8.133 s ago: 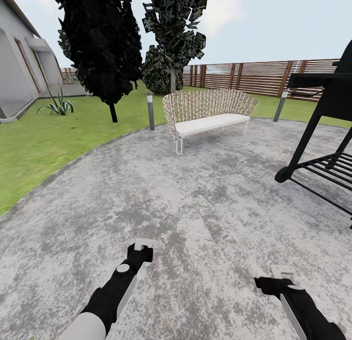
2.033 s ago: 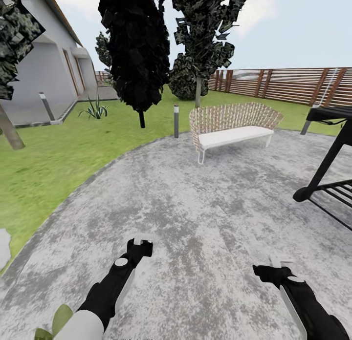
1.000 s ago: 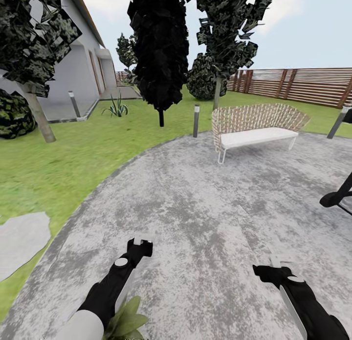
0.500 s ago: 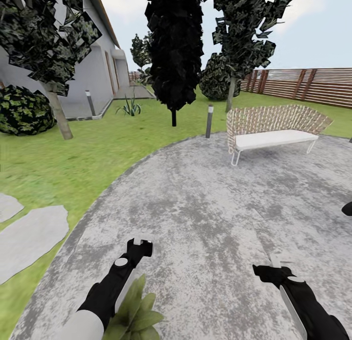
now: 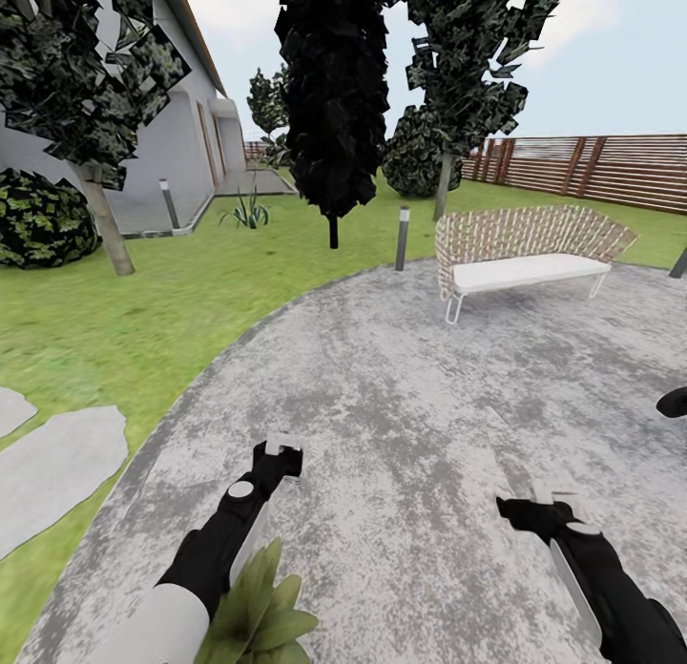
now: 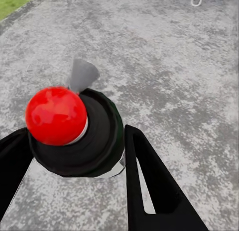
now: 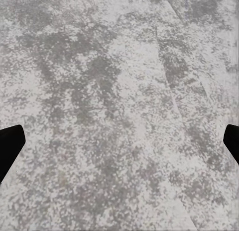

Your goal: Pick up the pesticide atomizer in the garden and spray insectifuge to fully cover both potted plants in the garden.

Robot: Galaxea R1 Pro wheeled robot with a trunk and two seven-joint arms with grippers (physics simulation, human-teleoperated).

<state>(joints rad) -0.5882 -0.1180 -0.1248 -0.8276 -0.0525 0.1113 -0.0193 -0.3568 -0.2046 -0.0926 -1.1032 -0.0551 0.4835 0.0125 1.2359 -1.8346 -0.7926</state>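
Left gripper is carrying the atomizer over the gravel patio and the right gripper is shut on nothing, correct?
Not quite. The right gripper is open: the right wrist view shows its fingertips spread wide apart with only patio gravel between them. The rest holds: the left gripper is shut on the pesticide atomizer above the gravel.

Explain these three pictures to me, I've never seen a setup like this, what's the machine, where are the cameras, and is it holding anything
It's a simulated two-armed wheeled robot in a garden. The big picture looks down from its head over a grey gravel patio; ahead stand a woven bench, dark trees and a wooden fence. The other two pictures come from cameras near each gripper. The left gripper is shut on the pesticide atomizer, seen end-on with a red knob. The right gripper is open and empty above gravel. A leafy potted plant sits beside the left arm.
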